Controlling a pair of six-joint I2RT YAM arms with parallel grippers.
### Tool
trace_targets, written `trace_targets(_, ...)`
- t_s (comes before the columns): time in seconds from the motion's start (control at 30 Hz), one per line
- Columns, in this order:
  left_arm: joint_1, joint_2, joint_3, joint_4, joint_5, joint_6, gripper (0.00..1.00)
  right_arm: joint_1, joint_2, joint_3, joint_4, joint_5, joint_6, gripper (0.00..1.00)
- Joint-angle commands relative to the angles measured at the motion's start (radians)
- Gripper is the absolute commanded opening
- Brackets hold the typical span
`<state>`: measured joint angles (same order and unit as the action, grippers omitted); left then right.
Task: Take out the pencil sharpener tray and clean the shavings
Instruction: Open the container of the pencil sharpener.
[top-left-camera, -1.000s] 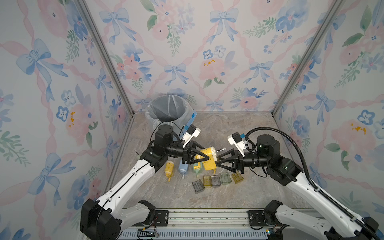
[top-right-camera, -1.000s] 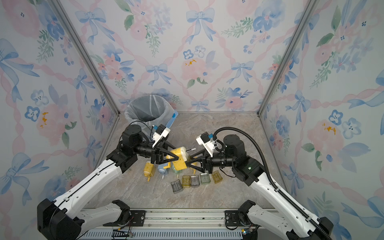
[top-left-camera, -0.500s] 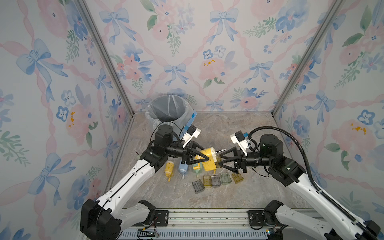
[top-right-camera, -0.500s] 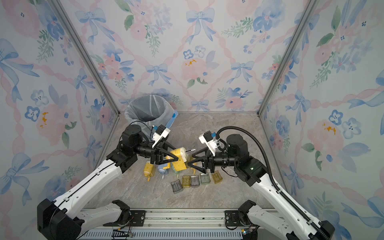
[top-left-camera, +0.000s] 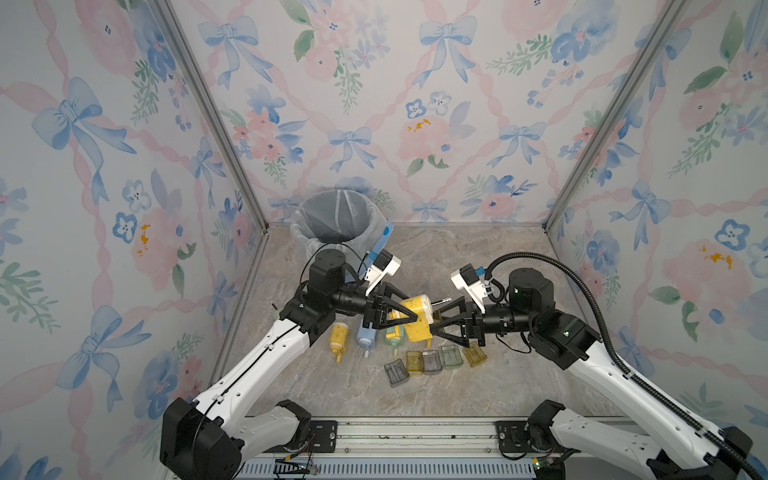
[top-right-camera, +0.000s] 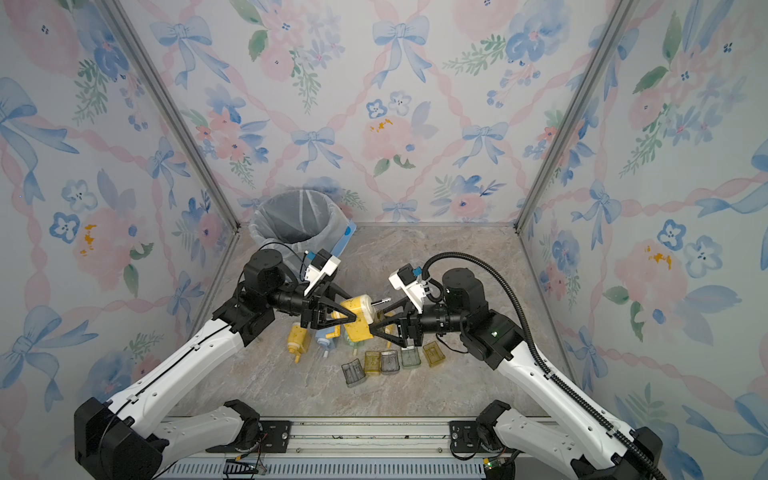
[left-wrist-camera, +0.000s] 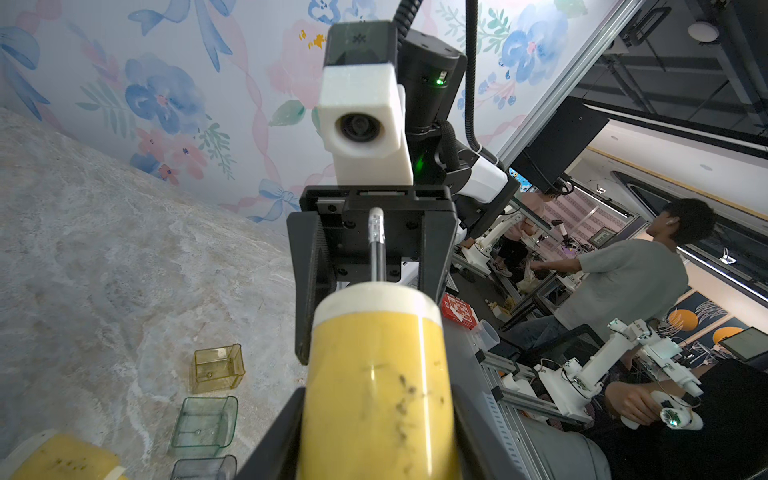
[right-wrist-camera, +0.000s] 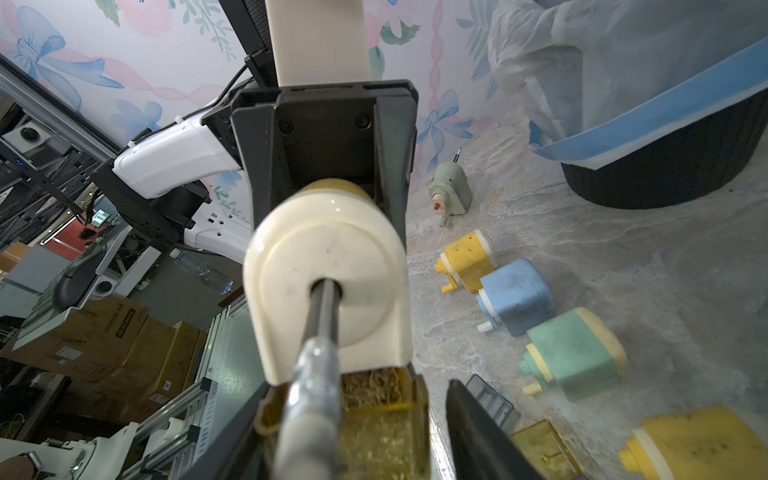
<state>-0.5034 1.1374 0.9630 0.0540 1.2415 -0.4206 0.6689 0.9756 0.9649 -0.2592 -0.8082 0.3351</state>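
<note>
Left gripper (top-left-camera: 411, 308) clamps yellow sharpener (top-left-camera: 422, 331) at centre frame; right gripper (top-left-camera: 434, 324), jaws apart, straddles its shavings-filled tray (right-wrist-camera: 374, 419).

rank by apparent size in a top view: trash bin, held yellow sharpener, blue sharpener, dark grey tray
1. trash bin
2. held yellow sharpener
3. blue sharpener and dark grey tray: alike; sharpener partly hidden

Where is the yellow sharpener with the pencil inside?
In both top views the yellow sharpener is mid-scene, held above the table by the left tool, the right tool at its other end.
</note>
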Motion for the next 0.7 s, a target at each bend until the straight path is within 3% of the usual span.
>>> trace_targets(0.0, 0.001, -0.022, 0.009, 0.027, 0.017, 0.016, 0.00, 0.014, 0.009, 0.026, 0.019, 0.006, -0.001, 0.54)
trace_targets(0.23, 0.002, -0.025, 0.008, 0.027, 0.022, 0.016, 0.00, 0.006, 0.002, 0.033, -0.017, 0.041, -0.020, 0.45)
trace_targets(0.67, 0.028, -0.078, -0.007, 0.028, -0.001, 0.006, 0.00, -0.144, -0.070, 0.024, -0.036, -0.041, 0.003, 0.43)
